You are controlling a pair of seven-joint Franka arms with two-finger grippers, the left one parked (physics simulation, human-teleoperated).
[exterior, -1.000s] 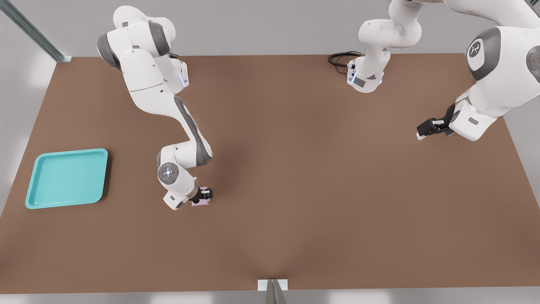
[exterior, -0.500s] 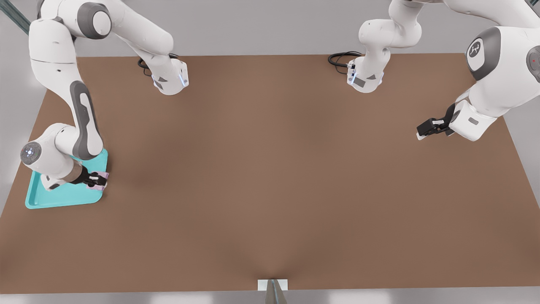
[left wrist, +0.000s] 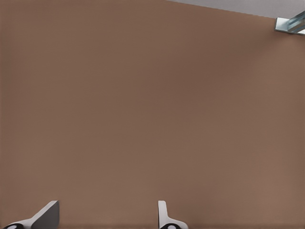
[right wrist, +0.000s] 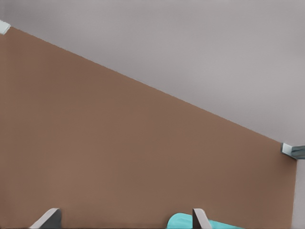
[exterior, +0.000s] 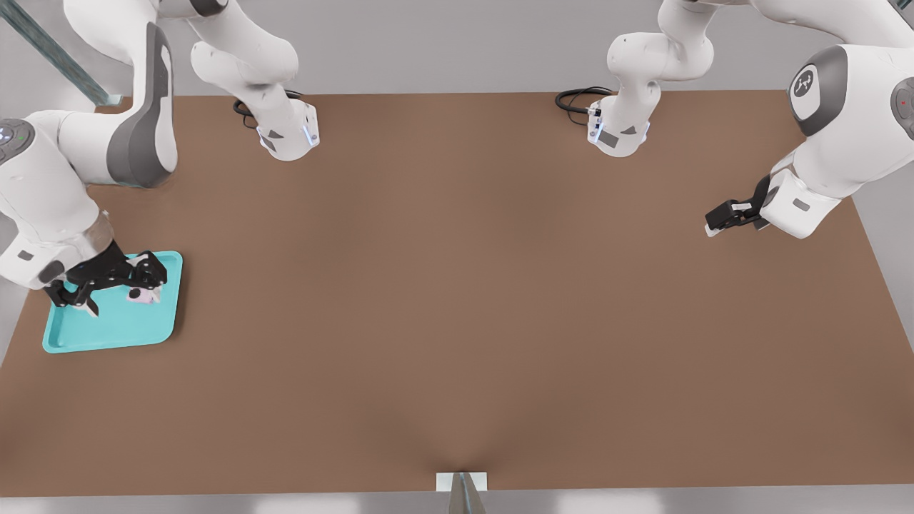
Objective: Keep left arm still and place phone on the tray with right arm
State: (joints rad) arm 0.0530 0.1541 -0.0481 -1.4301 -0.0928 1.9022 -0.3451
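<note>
One phone on one tray, gripper spread

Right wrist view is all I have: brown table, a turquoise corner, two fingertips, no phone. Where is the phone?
Observer: The phone lies inside the tray, toward the side on the front view's right.
Operator: Is the pincer gripping it?
Observer: No. The pincer is open over the tray, and nothing sits between its fingertips.
Operator: Does the phone overhang the rim?
Observer: No. In the front view, turquoise floor shows between the phone and the rim.
</note>
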